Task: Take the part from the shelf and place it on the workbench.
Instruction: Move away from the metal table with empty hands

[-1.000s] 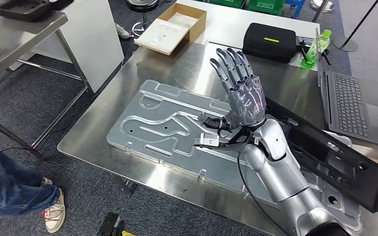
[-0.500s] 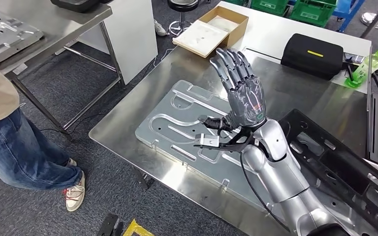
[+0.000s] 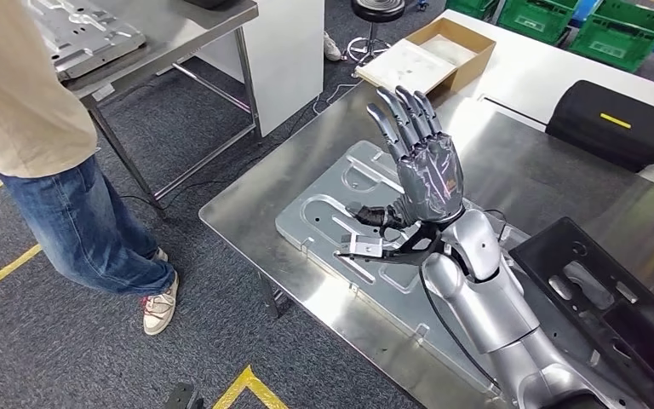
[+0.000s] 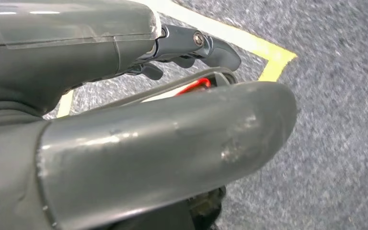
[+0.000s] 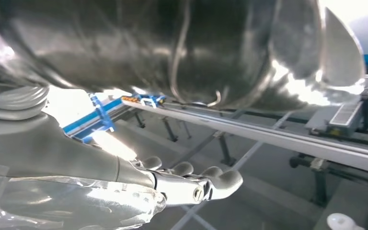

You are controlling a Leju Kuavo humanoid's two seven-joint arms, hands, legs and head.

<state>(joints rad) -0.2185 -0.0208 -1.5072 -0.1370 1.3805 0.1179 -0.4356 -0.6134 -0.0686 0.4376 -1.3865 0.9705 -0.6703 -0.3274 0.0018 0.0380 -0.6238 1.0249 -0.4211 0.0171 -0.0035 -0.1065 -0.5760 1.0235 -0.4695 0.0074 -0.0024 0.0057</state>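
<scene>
A machined aluminium plate [image 3: 341, 217] lies flat on the steel workbench [image 3: 519, 170]. My right hand [image 3: 424, 162] is raised above it, fingers spread and pointing up, holding nothing; the right wrist view shows those fingers [image 5: 191, 184] extended in free air. A similar aluminium plate [image 3: 85, 30] rests on the grey shelf table [image 3: 179, 34] at the far left. My left hand [image 4: 148, 120] hangs over grey carpet in the left wrist view, its thumb and fingers around nothing.
A person [image 3: 51, 128] in jeans stands between the shelf table and the workbench's left corner. A black moulded tray [image 3: 613, 307] lies at the bench's right. A cardboard box [image 3: 430, 55], a black case [image 3: 613, 123] and green crates [image 3: 613, 30] sit behind.
The camera has swung left: the bench and its plate slid right in the picture, while the shelf table and the person came in. My right hand keeps its raised, spread pose.
</scene>
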